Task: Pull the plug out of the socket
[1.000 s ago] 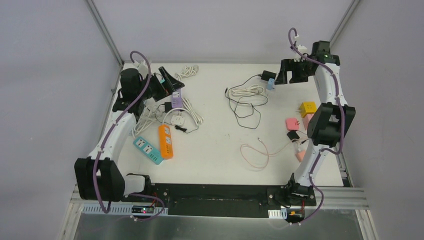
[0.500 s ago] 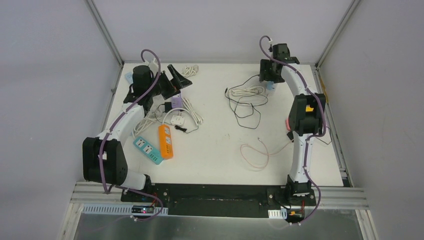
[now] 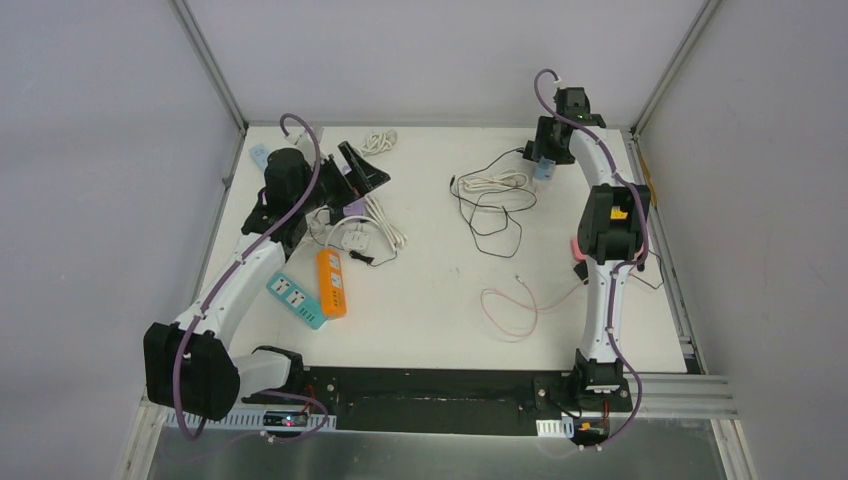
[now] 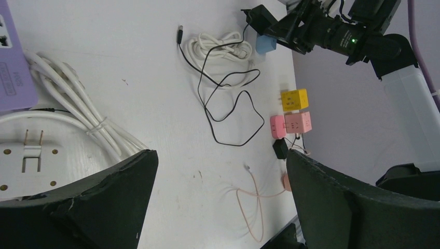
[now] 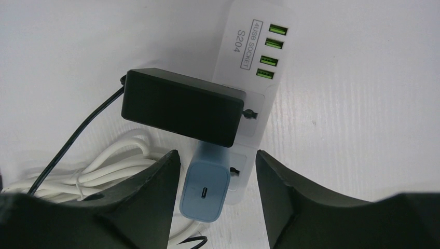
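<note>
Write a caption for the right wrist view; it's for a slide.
Open fingers flank a blue charger beside a black adapter, both plugged into a white socket strip.

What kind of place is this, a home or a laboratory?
Probably a laboratory robot bench: a white table enclosed by plain grey wall panels, with an orange power strip, a teal power strip and a coiled white cable lying about for practice.
</note>
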You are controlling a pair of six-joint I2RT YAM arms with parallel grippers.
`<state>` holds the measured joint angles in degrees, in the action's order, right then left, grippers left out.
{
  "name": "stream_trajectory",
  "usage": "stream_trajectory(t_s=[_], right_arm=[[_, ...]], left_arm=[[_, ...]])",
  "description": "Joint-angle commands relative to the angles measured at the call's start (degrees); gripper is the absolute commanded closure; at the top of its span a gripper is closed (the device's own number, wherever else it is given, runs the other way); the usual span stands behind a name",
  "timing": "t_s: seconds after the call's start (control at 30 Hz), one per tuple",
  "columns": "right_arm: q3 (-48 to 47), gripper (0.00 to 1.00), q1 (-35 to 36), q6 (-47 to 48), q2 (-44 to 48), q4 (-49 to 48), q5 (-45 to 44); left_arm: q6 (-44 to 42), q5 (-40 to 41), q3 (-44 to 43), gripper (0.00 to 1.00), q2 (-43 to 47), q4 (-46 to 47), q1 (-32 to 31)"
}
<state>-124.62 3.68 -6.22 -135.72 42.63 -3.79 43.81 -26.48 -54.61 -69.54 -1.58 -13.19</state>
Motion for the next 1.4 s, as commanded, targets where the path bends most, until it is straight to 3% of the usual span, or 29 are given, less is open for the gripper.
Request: stream_trajectory(t_s=[0.0, 0.93, 1.13, 1.37], right_arm=[[-1.92, 0.41, 0.32, -1.34, 0.08, -1.61, 1.31], [5.06, 0.52, 0.84, 2.13, 2.54, -3.35, 0.9], [8.58, 0.73, 1.14, 3.31, 5.0, -4.64, 0.92], [17.52, 0.83, 1.13, 5.26, 11.82, -7.94, 1.14]], left_arm=[[-0.9, 3.0, 0.13, 0.03, 1.67, -0.83, -0.49], [1.45, 6.22, 8.2, 0.03, 15.4, -5.32, -3.23], [1.52, 6.76, 8.7, 0.03, 17.14, -5.96, -3.64], [1.76, 7.22, 9.4, 0.03, 18.09, -5.98, -4.29]])
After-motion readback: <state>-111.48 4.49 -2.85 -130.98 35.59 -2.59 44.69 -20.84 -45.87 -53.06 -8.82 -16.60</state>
